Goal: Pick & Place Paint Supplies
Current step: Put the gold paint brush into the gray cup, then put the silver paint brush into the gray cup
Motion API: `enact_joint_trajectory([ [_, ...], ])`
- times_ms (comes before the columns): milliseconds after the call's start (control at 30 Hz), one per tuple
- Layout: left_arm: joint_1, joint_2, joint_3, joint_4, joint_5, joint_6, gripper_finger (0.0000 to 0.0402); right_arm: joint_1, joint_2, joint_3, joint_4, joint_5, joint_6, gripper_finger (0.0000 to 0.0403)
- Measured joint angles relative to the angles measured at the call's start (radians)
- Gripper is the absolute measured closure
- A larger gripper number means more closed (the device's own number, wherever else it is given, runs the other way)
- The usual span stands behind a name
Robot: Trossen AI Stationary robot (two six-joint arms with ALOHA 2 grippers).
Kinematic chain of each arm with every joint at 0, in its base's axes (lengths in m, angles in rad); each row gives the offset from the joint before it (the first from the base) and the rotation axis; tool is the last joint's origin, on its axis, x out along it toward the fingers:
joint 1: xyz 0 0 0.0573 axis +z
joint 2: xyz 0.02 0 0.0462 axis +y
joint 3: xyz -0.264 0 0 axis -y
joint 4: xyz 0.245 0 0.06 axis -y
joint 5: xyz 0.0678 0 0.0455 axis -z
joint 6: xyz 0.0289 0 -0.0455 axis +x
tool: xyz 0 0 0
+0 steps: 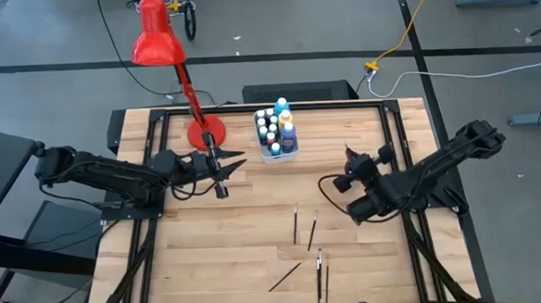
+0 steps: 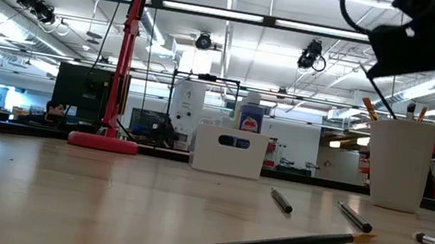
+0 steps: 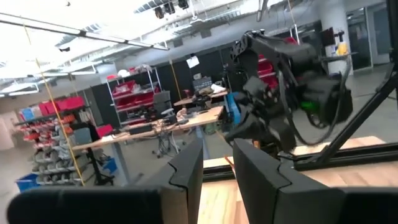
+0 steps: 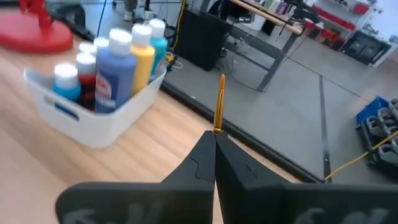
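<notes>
A white tub (image 1: 278, 147) at the table's far middle holds several white-capped paint bottles (image 4: 115, 68). Several thin paintbrushes (image 1: 296, 222) lie flat on the wood near the front middle, also in the low view (image 2: 280, 201). My right gripper (image 4: 214, 134) hovers right of the tub (image 4: 93, 121), shut on an orange-tipped paintbrush (image 4: 219, 106). My left gripper (image 3: 217, 168) hangs left of the tub (image 1: 227, 168), open, with nothing between its fingers. The low view shows a white cup (image 2: 399, 164) with brushes standing in it. My right gripper pinches the dark handle (image 4: 217, 126) of the paintbrush between its two shut fingertips. The orange tip sticks out past the fingers toward the table's far edge. The brush is lifted clear of the table; the handle shows below the fingers.
A red desk lamp (image 1: 158, 37) stands on its round base (image 1: 205, 134) just left of the tub. Bare wood lies between the two grippers and along the table's left front. The black frame rails (image 1: 415, 246) run along the table's sides.
</notes>
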Motion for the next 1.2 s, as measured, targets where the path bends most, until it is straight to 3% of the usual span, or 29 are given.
enact_joint_trajectory([
  [100,0.000,0.000,0.000,0.001,0.000,-0.041,0.0306,0.000,0.000,-0.054,0.081,-0.039,-0.059,0.0403],
  [267,0.000,0.000,0.000,0.001,0.012,-0.102,0.0306,0.000,0.000,-0.079,0.106,-0.200,-0.095,0.0388],
  [567,0.000,0.028,0.000,-0.003,0.116,-0.244,0.0306,0.000,0.000,-0.065,0.130,-0.207,-0.206,0.0314],
  [867,0.000,0.166,-0.001,0.012,0.117,-0.361,0.0306,0.000,0.000,0.106,0.207,-0.239,-0.674,0.0245],
  [1033,-0.006,0.201,-0.001,0.030,0.146,-0.435,0.0306,0.000,0.000,0.174,0.410,-0.463,-1.077,0.0224],
  [1200,-0.032,0.200,-0.001,-0.002,0.114,-0.463,0.0301,-0.015,0.009,0.174,0.571,-0.897,-1.524,0.0219],
])
